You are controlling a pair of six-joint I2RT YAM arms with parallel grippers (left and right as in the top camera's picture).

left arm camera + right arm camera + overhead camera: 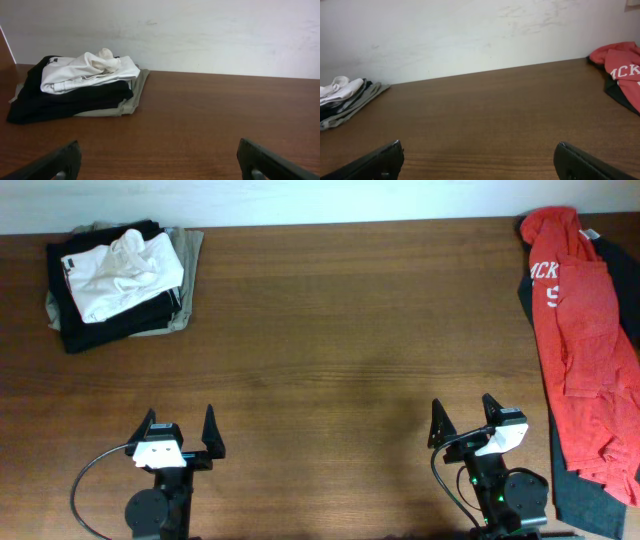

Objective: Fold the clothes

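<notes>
A red-orange T-shirt (582, 330) with white lettering lies crumpled along the table's right edge, on top of a black T-shirt (590, 495) that shows beneath it. The red shirt's corner also shows at the right of the right wrist view (622, 62). My left gripper (180, 428) is open and empty at the front left, raised well over bare wood (157, 150). My right gripper (463, 418) is open and empty at the front right, left of the red shirt (477, 150).
A stack of folded clothes (120, 275), white on black on khaki, sits at the back left and shows in the left wrist view (80, 85). The brown wooden table (330, 340) ends at a white wall behind.
</notes>
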